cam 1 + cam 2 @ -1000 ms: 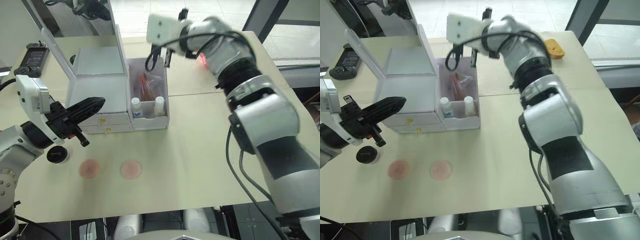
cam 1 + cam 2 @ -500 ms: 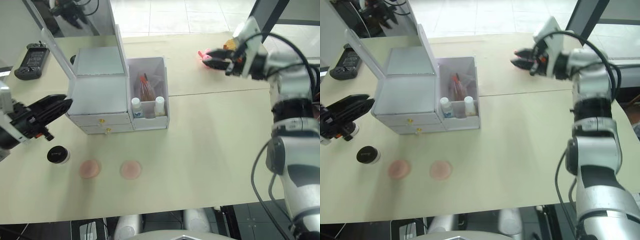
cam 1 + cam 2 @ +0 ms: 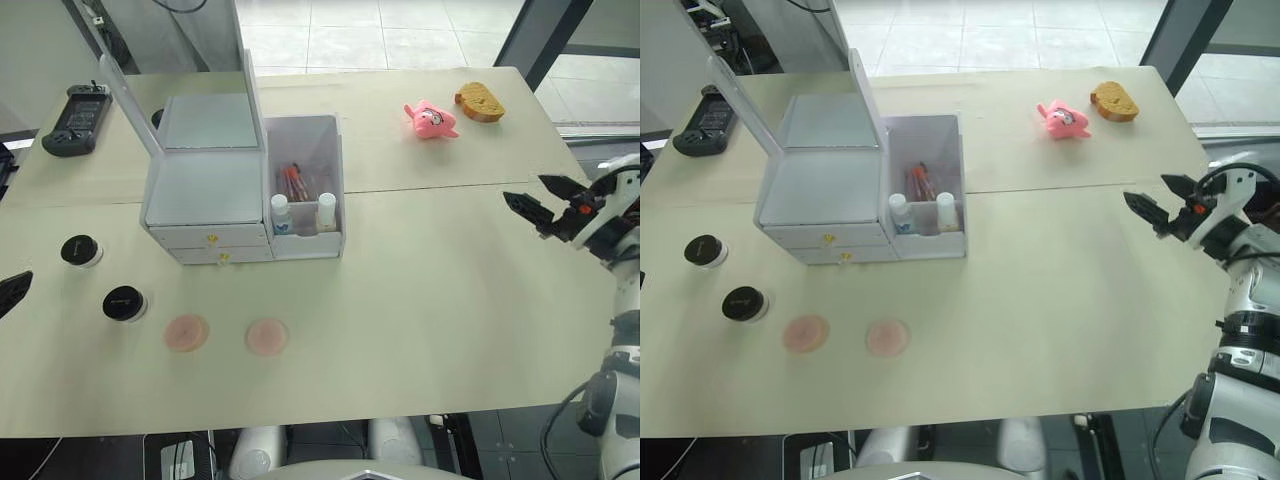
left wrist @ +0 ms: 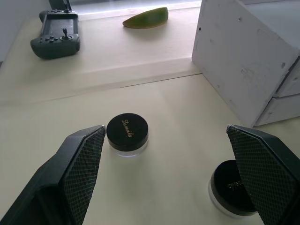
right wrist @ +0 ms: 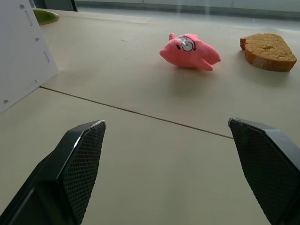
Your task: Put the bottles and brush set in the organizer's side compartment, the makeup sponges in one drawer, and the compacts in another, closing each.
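Both arms have pulled back off the table since a second ago: right gripper [image 3: 545,200], then up over the side compartment [image 3: 304,150], now hangs at the table's right edge, jaws wide apart, empty. Left gripper [image 4: 168,183], then in front of the organizer [image 3: 210,175], is out at the far left edge, jaws also spread wide, holding nothing.

Bottles are in the side compartment's front section: clear blue-label bottle [image 3: 281,214] beside the cream bottle [image 3: 326,211], both upright. Brush set [image 3: 293,182] stands behind them in the same bin.

Both gold-knobbed drawers look pushed in. Mirror lid up.

Two compacts sit on the table left of the organizer: one [image 3: 80,250] further back, one [image 3: 124,303] nearer the front. Two pink makeup sponges [image 3: 186,332] [image 3: 266,337] lie flat, side by side, in front of the drawers.

Pink plush toy [image 3: 431,119] and bread slice [image 3: 480,101] far right rear. Black controller [image 3: 70,105] back left.
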Controlling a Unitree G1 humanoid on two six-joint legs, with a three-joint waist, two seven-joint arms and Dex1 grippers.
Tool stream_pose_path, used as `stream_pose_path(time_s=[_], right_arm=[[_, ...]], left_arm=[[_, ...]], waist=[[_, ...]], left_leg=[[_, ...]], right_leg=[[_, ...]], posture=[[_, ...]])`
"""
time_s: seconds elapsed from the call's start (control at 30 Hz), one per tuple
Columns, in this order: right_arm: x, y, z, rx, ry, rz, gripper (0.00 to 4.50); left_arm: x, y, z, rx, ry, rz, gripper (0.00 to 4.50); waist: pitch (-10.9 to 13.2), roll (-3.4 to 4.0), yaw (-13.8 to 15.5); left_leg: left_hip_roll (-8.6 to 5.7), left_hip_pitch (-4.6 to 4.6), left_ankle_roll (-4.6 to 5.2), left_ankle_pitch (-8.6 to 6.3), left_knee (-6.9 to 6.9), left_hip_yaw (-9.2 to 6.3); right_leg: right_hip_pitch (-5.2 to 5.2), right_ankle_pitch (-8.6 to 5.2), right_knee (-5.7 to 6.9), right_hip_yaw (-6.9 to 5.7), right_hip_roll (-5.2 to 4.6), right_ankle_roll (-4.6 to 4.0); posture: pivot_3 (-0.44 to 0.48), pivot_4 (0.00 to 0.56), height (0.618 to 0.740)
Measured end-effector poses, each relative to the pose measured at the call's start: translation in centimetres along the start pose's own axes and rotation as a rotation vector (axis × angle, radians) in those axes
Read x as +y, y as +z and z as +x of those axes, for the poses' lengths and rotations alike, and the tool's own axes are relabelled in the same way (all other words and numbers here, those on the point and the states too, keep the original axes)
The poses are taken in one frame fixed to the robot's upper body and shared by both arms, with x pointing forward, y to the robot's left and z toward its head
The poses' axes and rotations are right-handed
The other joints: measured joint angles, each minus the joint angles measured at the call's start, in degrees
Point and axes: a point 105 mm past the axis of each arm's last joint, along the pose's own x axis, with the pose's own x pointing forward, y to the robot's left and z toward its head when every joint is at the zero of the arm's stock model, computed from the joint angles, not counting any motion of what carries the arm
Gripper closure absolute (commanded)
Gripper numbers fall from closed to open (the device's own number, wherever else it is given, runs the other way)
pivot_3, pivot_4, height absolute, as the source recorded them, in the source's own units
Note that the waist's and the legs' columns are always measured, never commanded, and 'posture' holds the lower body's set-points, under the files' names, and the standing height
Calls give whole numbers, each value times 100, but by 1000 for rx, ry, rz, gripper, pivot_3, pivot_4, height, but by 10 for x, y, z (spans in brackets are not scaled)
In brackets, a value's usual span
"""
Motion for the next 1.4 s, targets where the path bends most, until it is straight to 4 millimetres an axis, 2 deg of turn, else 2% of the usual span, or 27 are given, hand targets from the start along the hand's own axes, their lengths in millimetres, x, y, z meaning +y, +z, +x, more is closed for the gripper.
stream_pose_path(time_s=[0.17, 0.33, 0.4, 0.47, 0.53, 0.57, 0.63, 0.67, 0.8, 0.97, 1.13, 1.27, 1.4], right_arm=[[13, 19, 10, -35, 44, -74, 0], [57, 73, 44, -91, 211, -141, 0], [79, 88, 55, -94, 275, -232, 0], [96, 93, 65, -95, 310, -340, 0], [111, 89, 74, -88, 358, -359, 0], [121, 90, 78, -92, 390, -370, 0], [144, 99, 83, -102, 481, -362, 0], [154, 106, 82, -104, 528, -356, 0], [178, 125, 76, -113, 647, -357, 0], [221, 141, 61, -103, 865, -409, 0], [237, 142, 54, -65, 934, -394, 0], [241, 142, 53, -43, 946, -385, 0], [244, 150, 55, -51, 936, -417, 0]], left_arm=[[-5, 1, 2, -44, 18, 12, 42], [-33, 8, 5, -76, -27, 18, 42], [-50, 9, 6, -79, -61, 11, 42], [-69, 12, 9, -91, -88, 0, 42], [-87, 20, 14, -116, -109, 9, 42], [-93, 21, 16, -125, -111, 5, 42], [-106, 20, 17, -141, -99, -10, 42], [-115, 17, 19, -140, -99, -26, 42], [-144, 10, 30, -164, -91, -81, 42], [-198, -10, 58, -155, -125, -192, 42], [-228, -9, 82, -184, -78, -203, 42], [-235, -2, 95, -219, -13, -151, 42], [-247, 0, 109, -247, 23, -156, 42]], waist=[[0, 0, 2], [0, -1, -36], [0, -2, -22], [1, -12, 1], [3, -3, -62], [5, 1, -92], [10, 11, -59], [10, 13, -18], [8, 9, 111], [2, -1, 165], [2, -3, 240], [2, -3, 256], [2, -4, 256]], left_leg=[[1, 3, 0, 0, 0, -1], [5, 4, -1, -1, 0, -3], [5, 4, 2, -3, 1, -5], [2, -4, 4, -5, -2, -16], [-85, -15, -4, 10, -3, -225], [-137, -18, -7, 23, -2, -360], [-154, -20, -78, 66, 32, -386], [-153, -37, -85, 69, 31, -342], [-137, -47, -94, 76, 34, -326], [-131, -42, -62, 57, 39, -306], [-131, -40, -61, 56, 44, -284], [-132, -39, -61, 56, 45, -273], [-131, -40, -61, 56, 45, -269]], right_leg=[[-1, 0, 3, 2, 0, 0], [-6, 0, 11, 8, 2, 0], [-6, 0, 10, 7, 3, 0], [7, 0, 10, 1, -1, 0], [120, -15, -14, -183, -74, 21], [141, -28, -4, -217, -94, 42], [103, -37, 22, -185, -93, 56], [112, -38, 24, -178, -93, 53], [100, -40, 21, -168, -74, 38], [94, -42, 27, -126, -54, 35], [90, -41, 22, -103, -50, 34], [88, -41, 21, -93, -50, 34], [86, -41, 21, -89, -48, 34]], posture=[[0, 150, 740], [0, 150, 740], [0, 150, 740], [0, 150, 740], [0, 150, 740], [0, 150, 740], [0, 150, 740], [0, 150, 740], [0, 150, 740], [0, 150, 740], [0, 150, 740], [0, 150, 740], [0, 150, 740]])
